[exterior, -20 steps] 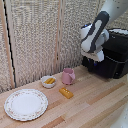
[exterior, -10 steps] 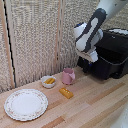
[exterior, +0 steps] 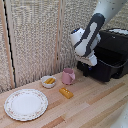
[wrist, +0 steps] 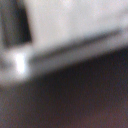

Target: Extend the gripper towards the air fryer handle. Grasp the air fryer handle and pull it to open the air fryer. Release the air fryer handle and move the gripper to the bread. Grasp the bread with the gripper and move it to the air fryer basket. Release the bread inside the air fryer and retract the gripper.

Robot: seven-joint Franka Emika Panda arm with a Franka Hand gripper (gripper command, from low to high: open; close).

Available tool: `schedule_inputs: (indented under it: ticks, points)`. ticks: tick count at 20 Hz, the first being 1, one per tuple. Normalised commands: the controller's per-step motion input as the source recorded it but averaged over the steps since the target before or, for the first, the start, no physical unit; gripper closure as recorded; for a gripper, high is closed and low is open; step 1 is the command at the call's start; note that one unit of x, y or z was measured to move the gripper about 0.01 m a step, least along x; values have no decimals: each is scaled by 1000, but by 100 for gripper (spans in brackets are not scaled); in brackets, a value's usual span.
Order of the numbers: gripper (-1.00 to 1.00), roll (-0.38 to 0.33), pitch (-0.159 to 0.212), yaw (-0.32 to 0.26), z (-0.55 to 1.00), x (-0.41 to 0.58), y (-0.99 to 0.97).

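The black air fryer (exterior: 118, 39) stands at the exterior view's right. Its basket (exterior: 107, 67) is drawn out as a deep black drawer. My gripper (exterior: 85, 66) hangs from the white arm at the drawer's front, where the air fryer handle (exterior: 83, 70) juts out. The dark fingers merge with the black handle and appear shut on it. The bread (exterior: 66, 92), a small golden block, lies on the wooden table in front of the pink cup, well away from the gripper. The wrist view is a blur of a pale surface over a dark one.
A pink cup (exterior: 68, 76) stands just beside the drawer's front. A small white bowl (exterior: 48, 81) with orange-yellow bits sits beside the cup. A large patterned plate (exterior: 26, 104) lies nearer the front. A ribbed curtain backs the table.
The arm has moved towards the exterior view's left, and the black drawer has slid out of the air fryer with it. Bread, cup, bowl and plate have stayed put.
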Motion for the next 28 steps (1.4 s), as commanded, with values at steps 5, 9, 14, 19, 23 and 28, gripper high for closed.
schedule_inputs:
  ticks: [5,9,14,19,23,28]
  points:
    - [100,-156,-3,34,-178,-7,139]
    - [-100,-91,0,0,79,10,209]
    - [-100,-88,13,0,405,47,311]
    - [-100,-123,72,0,704,21,379]
    - [-100,-166,73,57,651,-41,390]
    - [-100,-67,-7,35,534,-483,455]
